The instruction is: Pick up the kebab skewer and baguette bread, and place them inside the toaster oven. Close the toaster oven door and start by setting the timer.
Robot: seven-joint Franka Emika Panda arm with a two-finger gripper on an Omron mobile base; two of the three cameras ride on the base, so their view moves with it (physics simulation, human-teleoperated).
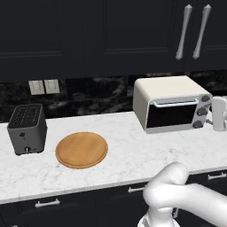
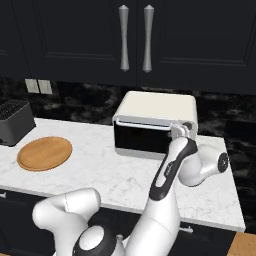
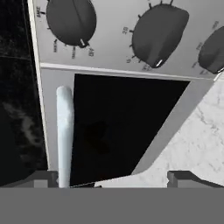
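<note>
The toaster oven (image 1: pixel 170 104) is seen on the marble counter (image 1: pixel 133 155) at about 2 o'clock in the left base view, its door (image 1: pixel 172 114) shut upright. The gripper (image 2: pixel 181 131) is held at the oven's right front, by the knobs (image 3: pixel 159 34); its fingertips (image 3: pixel 43 178) are spread wide, with the door handle between them, not gripped. A round wooden plate (image 1: pixel 81 149) and a dark toaster (image 1: pixel 27 128) are seen at 9 o'clock
</note>
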